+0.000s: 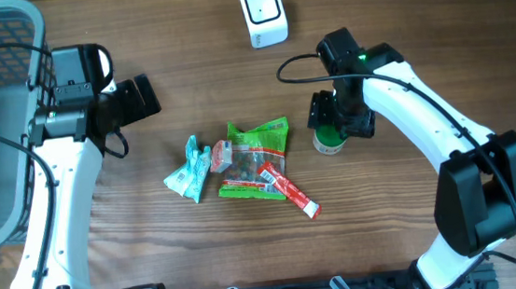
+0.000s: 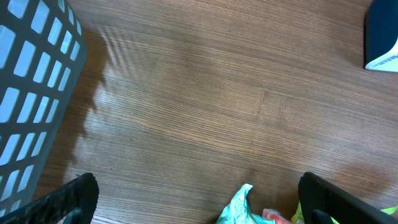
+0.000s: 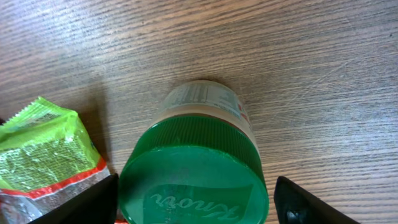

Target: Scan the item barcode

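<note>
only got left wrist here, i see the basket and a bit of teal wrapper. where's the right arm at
Observer: The right end effector is down over a green-lidded jar, just right of the snack pile.
Operator: is it gripping it
Observer: On the right wrist view its fingers stand either side of the lid, with a sliver of table showing on one side. I cannot confirm contact.
Operator: anything else in that pile
Observer: A red stick pack lies partly on a green pouch.
</note>
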Tool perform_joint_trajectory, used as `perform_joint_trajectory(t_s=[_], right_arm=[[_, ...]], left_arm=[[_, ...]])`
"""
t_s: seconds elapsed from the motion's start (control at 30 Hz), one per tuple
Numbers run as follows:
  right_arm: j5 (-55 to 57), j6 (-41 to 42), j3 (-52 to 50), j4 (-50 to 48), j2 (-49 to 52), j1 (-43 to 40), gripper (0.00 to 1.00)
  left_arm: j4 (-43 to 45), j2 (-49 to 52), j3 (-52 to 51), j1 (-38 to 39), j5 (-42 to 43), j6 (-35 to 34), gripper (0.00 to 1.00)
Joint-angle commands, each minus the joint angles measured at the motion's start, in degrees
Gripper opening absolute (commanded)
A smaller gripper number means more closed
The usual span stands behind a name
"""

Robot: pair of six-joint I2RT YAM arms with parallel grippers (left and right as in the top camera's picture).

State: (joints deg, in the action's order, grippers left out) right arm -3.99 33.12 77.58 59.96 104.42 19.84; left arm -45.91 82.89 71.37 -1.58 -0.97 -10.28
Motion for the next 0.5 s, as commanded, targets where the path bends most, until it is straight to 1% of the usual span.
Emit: perform_joint_trajectory(t_s=[0.0,0.07,0.17,0.23,0.27,0.37,0.4,0.47], right_arm=[[1.16,-2.51,-0.46,0.04,0.72,0.22,0.74],[1.18,-4.50,-0.46,0.02,0.72,0.22,0.71],[1.44,-8.87,-0.46,-0.44,0.72,0.22,0.70],[1.40,-14.21,-0.46,-1.01,0.72,0.22,0.70],[1.42,-18.64,-0.46,-1.22,0.72,0.22,0.70],[1.51,-28.26,-0.46,-1.29,0.72,0.22,0.70],[1.92,-30.27,-0.46,-1.49,0.72,0.22,0.70],[4.00,-30.80,-0.46,-2.29,0.72,0.22,0.73]], left_arm=[[0.17,-0.39,1.05,-0.20,-0.35,0.87,1.00],[0.17,-0.39,1.05,-0.20,-0.35,0.87,1.00],[0.17,-0.39,1.05,-0.20,-0.35,0.87,1.00],[0.17,-0.39,1.05,-0.20,-0.35,0.87,1.00],[0.17,-0.39,1.05,-0.20,-0.35,0.87,1.00],[0.17,-0.39,1.05,-0.20,-0.35,0.87,1.00],[0.17,-0.39,1.05,-0.20,-0.35,0.87,1.00],[0.17,-0.39,1.05,-0.20,-0.35,0.87,1.00]])
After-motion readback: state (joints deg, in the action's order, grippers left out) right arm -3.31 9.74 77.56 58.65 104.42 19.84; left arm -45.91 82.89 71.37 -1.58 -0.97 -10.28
